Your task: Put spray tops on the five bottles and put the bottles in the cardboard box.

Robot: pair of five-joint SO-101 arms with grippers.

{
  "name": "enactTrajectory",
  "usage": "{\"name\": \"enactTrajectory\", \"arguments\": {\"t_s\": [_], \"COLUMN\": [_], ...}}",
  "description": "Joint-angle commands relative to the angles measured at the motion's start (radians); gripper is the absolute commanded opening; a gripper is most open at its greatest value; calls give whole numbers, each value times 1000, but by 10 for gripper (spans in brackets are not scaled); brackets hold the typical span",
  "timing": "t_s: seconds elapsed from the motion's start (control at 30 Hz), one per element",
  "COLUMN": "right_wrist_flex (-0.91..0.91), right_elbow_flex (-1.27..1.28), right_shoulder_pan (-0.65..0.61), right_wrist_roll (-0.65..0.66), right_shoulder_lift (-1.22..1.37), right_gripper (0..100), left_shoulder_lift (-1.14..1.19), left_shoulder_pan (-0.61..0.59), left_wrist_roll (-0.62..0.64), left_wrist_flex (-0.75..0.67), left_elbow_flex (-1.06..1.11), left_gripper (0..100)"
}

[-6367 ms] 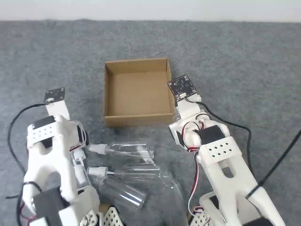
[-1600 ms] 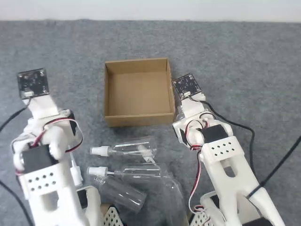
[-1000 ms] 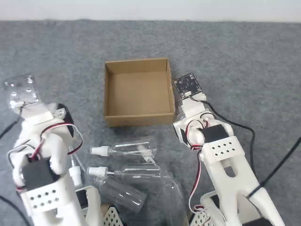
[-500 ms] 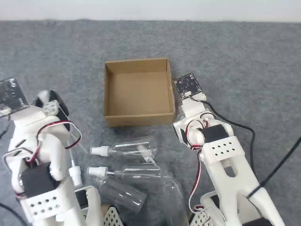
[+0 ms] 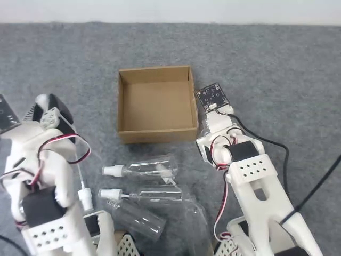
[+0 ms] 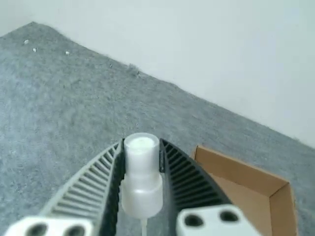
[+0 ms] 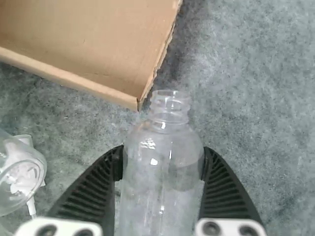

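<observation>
My left gripper (image 6: 141, 146) is shut on a white spray top (image 6: 141, 177), held up in the air with its cap end outward. In the high view the left arm (image 5: 42, 160) stands raised at the table's left. My right gripper (image 7: 162, 152) is shut on a clear bottle (image 7: 170, 105) with an open neck, just off the near right corner of the cardboard box (image 7: 88, 34). The box (image 5: 157, 136) is open, with nothing in it. Two clear bottles with spray tops (image 5: 144, 166) (image 5: 154, 194) lie in front of it.
A clear bottle without a top (image 5: 136, 218) lies near the front edge, beside another clear one (image 5: 192, 224). A small white piece (image 5: 85, 198) lies by the left arm's base. The right arm (image 5: 250, 170) stands right of the bottles. Grey carpet covers the table.
The left arm has swung left and tilted its wrist upward with the spray top in its gripper. The right arm, the bottles and the box have stayed put.
</observation>
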Motion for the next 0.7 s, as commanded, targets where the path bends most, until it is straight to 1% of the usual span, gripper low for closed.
{"name": "enactTrajectory", "arguments": {"t_s": [0.0,0.3,0.47,0.57,0.67], "right_wrist_flex": [-15,-15,-15,-10,-10], "right_elbow_flex": [-5,-5,-5,2,38], "right_shoulder_pan": [15,16,16,16,16], "right_wrist_roll": [15,15,15,15,15], "right_shoulder_lift": [-53,-53,-54,-93,-168], "right_gripper": [83,83,83,83,83], "left_shoulder_lift": [-18,-18,-18,-18,-18], "left_shoulder_pan": [3,3,3,3,3], "left_wrist_roll": [54,114,121,152,157], "left_wrist_flex": [-29,-32,-32,-32,-28], "left_elbow_flex": [-96,-188,-243,-251,-246], "left_gripper": [10,10,10,10,10]}}
